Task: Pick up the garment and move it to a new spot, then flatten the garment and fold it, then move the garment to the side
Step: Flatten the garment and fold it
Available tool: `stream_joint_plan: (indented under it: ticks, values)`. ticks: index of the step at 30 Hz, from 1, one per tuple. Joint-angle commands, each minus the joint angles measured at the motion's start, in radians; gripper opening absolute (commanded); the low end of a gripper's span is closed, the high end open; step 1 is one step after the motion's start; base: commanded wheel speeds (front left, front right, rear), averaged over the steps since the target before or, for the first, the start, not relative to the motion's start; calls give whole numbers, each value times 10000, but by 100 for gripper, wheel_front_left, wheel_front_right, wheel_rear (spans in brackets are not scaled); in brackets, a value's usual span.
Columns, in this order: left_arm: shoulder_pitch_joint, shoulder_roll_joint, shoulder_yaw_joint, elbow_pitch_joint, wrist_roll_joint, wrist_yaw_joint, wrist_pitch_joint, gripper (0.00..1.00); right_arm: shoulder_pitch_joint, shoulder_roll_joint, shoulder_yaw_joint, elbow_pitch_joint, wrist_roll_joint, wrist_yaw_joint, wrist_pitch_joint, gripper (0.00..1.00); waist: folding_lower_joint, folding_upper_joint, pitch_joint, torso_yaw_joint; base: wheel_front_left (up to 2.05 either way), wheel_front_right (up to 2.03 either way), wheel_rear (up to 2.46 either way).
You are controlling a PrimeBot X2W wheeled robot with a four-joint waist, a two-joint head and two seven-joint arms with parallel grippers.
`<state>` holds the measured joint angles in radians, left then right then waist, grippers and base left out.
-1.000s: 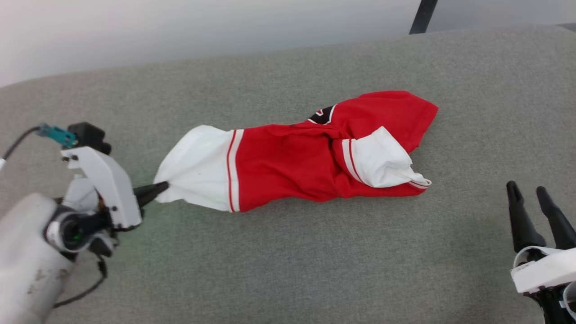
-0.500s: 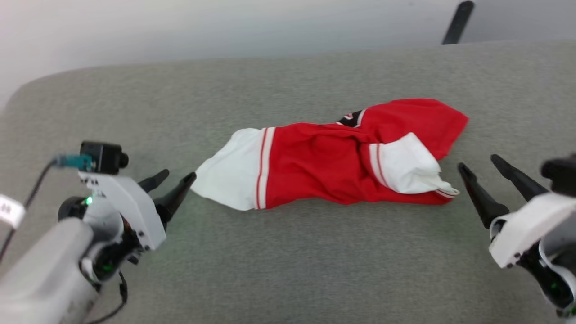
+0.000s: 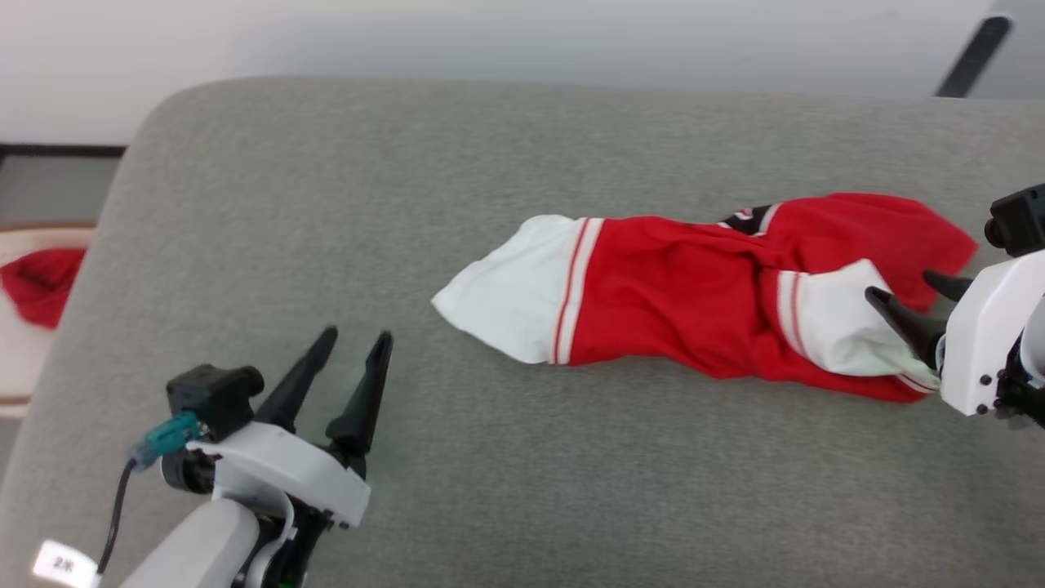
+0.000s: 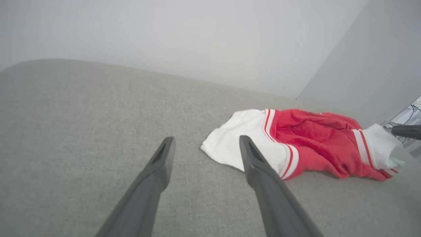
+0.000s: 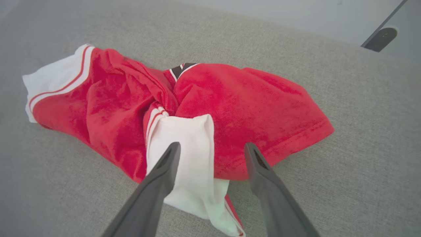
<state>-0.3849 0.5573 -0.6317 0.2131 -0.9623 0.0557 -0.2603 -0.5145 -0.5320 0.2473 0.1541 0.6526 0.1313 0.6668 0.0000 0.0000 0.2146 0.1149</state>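
The garment [image 3: 678, 298], a red jersey tee with white sleeves and striped trim, lies crumpled and stretched sideways on the grey surface [image 3: 522, 147]. My left gripper [image 3: 355, 335] stands open at the lower left, well clear of the garment's white left sleeve [image 3: 510, 290]. In the left wrist view that gripper [image 4: 205, 143] has nothing between its fingers, with the garment [image 4: 312, 141] off to the right. My right gripper [image 3: 910, 290] is open at the garment's right end. In the right wrist view its fingers [image 5: 212, 148] straddle the folded white sleeve [image 5: 190, 158] of the garment [image 5: 230, 102].
A plain red cloth lump [image 3: 37, 282] lies off the surface's left edge on a pale ledge. A dark slanted bar [image 3: 971, 57] rises beyond the far right edge. The surface's rounded corner [image 3: 155, 114] is at the upper left.
My left gripper has let go of the white sleeve, opened and drawn back. My right gripper has moved in over the garment's right end. The head camera has turned left.
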Motion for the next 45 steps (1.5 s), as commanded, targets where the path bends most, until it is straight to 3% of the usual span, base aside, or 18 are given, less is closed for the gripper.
stream_joint_plan:
  ticks: [1,8,18,19,21,24,25,36,45]
  values:
    - [334,-335,715,-388,637,134,-54,100,-204,-148,63,73,158,-10,409,100,0,0,232,512,0,0,0]
    - [1696,-1760,2626,-1139,2575,-257,-33,100,-525,-451,254,-38,426,-10,1230,100,0,0,469,816,0,0,0]
    - [2062,-2601,3694,-897,3708,-1079,-36,100,-359,-539,265,-319,457,-10,1582,100,0,0,580,780,0,0,0]
    - [2057,-2665,3772,-884,3786,-1139,-36,100,-367,-519,266,-322,465,-10,1590,96,0,0,614,768,0,0,0]
    - [2031,-2801,3880,-836,3907,-1277,-36,100,-379,-477,265,-302,465,-10,1602,62,0,0,663,757,0,0,0]
    - [1969,-2957,4014,-758,4054,-1448,-36,100,-431,-431,336,-366,528,-10,1610,3,0,0,732,742,0,0,0]
    - [1954,-3005,4066,-725,4101,-1475,-36,100,-454,-423,320,-387,571,-10,1559,0,0,0,744,737,0,0,0]
    - [2265,-3332,4581,-471,4350,-1739,-37,100,-358,-147,-552,-552,541,-10,523,0,0,0,561,350,0,0,0]
    - [2330,-3341,4724,-581,4419,-1812,-36,100,180,509,-3996,-301,281,-10,-559,0,0,0,760,-182,0,0,0]
